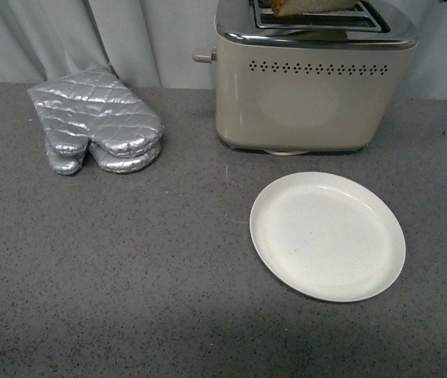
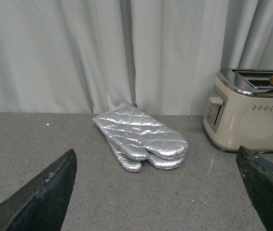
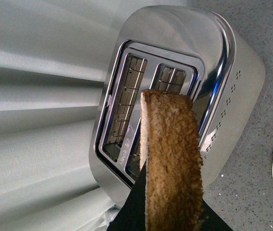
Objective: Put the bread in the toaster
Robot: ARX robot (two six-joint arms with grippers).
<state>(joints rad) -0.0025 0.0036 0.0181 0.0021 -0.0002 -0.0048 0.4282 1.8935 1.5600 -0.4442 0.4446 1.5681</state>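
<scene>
Right tool (image 3: 172, 217): closed on one end of the bread (image 3: 172, 159), a dark finger (image 3: 131, 211) on each face. The slice hangs edge-on over the chrome top of the toaster (image 1: 310, 102), above the two slots. From the left wrist view it is tilted. Whether its far end has entered a slot cannot be told.

Left tool (image 2: 155, 202): spread wide, holding nothing, low over the desk (image 1: 129, 276).

A white plate (image 1: 327, 236) lies bare, just in front of the toaster. Stacked silver oven mitts (image 1: 97, 118) lie to the toaster's left, near the curtain (image 2: 79, 53).
</scene>
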